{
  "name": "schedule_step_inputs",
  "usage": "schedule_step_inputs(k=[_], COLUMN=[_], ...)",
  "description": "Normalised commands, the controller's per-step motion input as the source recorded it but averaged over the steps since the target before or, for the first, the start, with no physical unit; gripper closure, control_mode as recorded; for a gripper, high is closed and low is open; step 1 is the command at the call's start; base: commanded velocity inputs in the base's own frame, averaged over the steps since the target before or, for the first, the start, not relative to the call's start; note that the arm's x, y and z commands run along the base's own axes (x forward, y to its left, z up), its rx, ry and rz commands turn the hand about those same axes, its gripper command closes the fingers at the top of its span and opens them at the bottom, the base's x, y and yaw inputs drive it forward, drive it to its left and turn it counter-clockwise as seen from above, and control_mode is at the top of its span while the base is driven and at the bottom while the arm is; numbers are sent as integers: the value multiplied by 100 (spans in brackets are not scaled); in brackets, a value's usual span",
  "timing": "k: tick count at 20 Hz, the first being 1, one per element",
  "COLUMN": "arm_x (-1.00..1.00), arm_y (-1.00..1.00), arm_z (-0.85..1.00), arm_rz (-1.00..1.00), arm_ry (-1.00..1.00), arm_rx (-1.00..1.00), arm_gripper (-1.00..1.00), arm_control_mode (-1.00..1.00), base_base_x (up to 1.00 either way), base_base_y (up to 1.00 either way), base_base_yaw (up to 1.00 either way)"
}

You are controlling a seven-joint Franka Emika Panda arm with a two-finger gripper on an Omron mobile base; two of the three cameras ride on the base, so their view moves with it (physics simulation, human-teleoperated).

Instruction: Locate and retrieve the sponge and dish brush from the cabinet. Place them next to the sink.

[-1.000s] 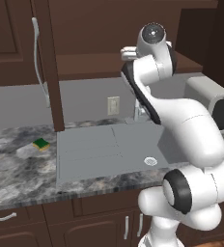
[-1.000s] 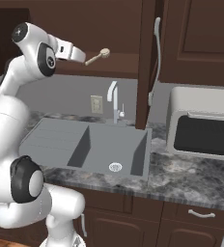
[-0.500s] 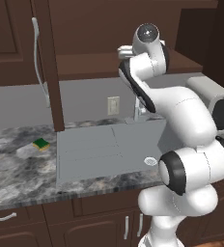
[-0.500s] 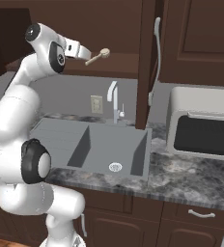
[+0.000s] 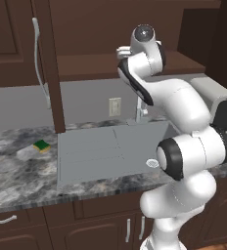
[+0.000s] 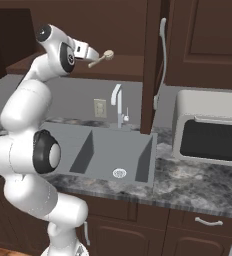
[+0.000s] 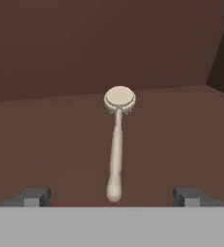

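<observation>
Cream-white dish brush (image 7: 116, 144) lies on the cabinet (image 7: 61, 140) shelf, handle end between the fully open, empty jaws. Judged light, rigid, thin; grip mid-handle. Sponge (image 5: 41, 145) rests on the bench beside the sink (image 5: 101, 161).

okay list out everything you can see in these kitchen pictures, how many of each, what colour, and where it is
dish brush: one, cream, on the cabinet shelf, between the open fingertips
sponge: one, yellow and green, on the counter left of the sink
cabinet: several, dark brown, on the wall above the sink and under the counter
sink: one, grey, set in the counter
faucet: one, chrome, behind the sink
wall outlet: one, pale, on the back wall
microwave: one, white and black, on the counter
gripper: one, dark-tipped, open, at the shelf
</observation>
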Motion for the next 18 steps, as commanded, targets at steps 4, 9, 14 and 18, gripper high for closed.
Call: schedule_step_inputs(k=[4,9,14,18], arm_x=[42,12,3,0], arm_y=[-4,-5,-9,-8], arm_z=[-2,-4,-6,-5], arm_rz=[0,0,0,0], arm_ry=[2,2,2,2], arm_rx=[0,0,0,0], arm_gripper=[-100,-100,-100,-100], arm_control_mode=[-100,-100,-100,-100], base_base_x=[0,0,0,0], base_base_y=[0,0,0,0], base_base_yaw=[0,0,0,0])
